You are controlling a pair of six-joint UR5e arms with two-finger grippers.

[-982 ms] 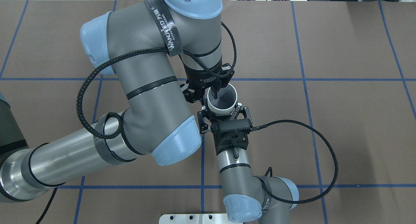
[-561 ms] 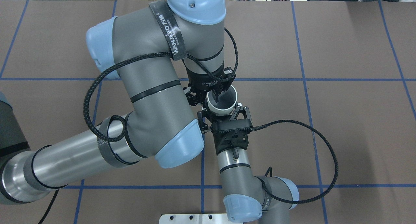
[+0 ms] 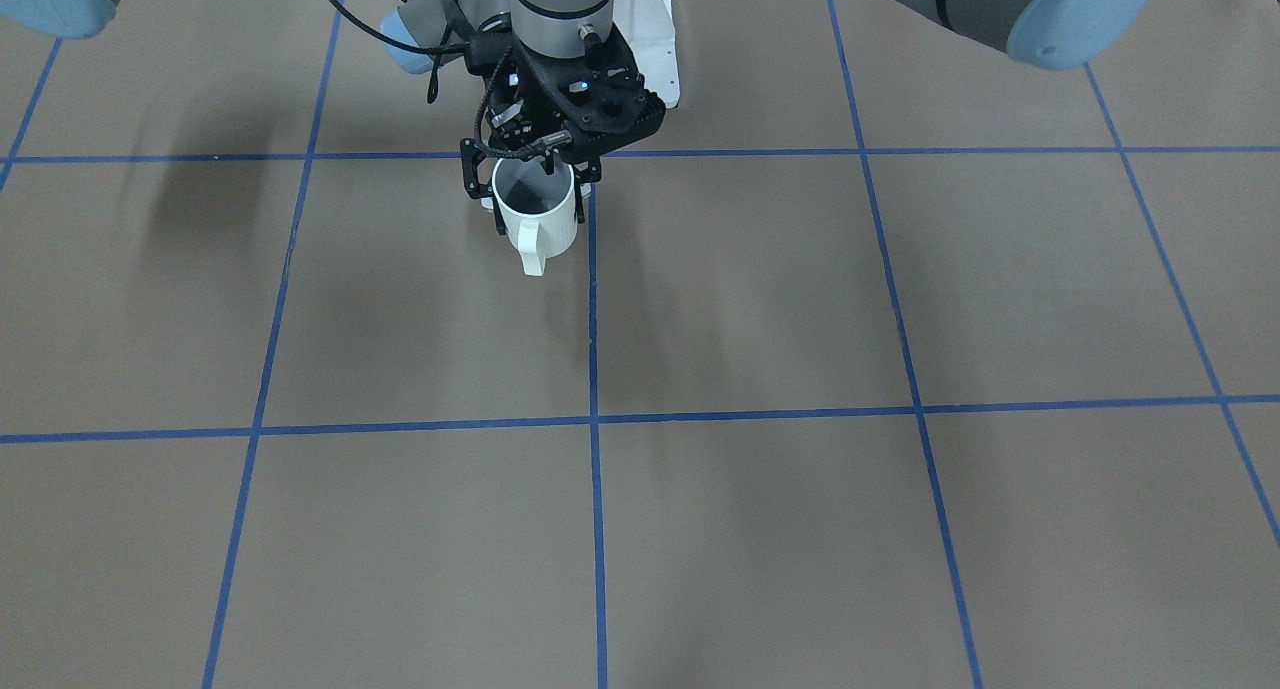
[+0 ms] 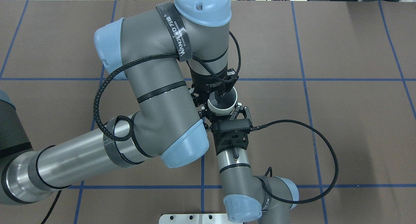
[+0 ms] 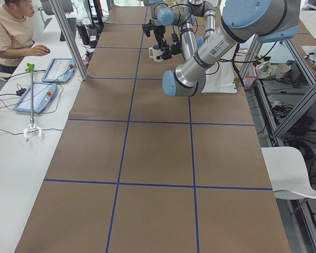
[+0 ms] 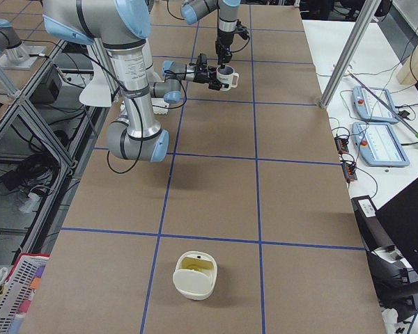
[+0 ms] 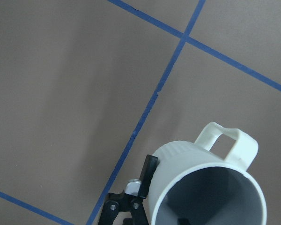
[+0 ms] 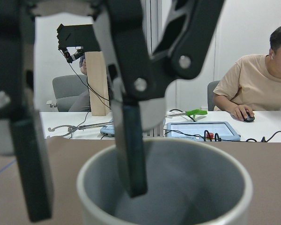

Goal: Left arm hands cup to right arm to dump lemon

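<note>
The white cup [image 4: 224,111] hangs upright above the table, its handle [image 3: 533,254] pointing away from the robot. My right gripper [image 4: 223,114] comes in from the near side and is shut on the cup's body, one finger [image 7: 148,173] on each side. My left gripper [image 4: 211,96] hangs over the cup from above. It is open, with one finger [image 8: 131,154] inside the mouth, the other outside, and the wall loose between them. The cup's inside shows only grey [image 8: 178,178]. The lemon is hidden.
The table is a brown mat [image 4: 341,126] with blue tape lines. A white container [image 6: 195,275] with a pale yellowish inside sits far off toward the table's right end. The left arm's elbow [image 4: 182,146] is well off to the left, away from the right wrist. An operator [image 5: 13,31] sits past the far edge.
The left arm has shifted right, and its inner finger is still inside the cup's mouth. The cup and right gripper have stayed put.
</note>
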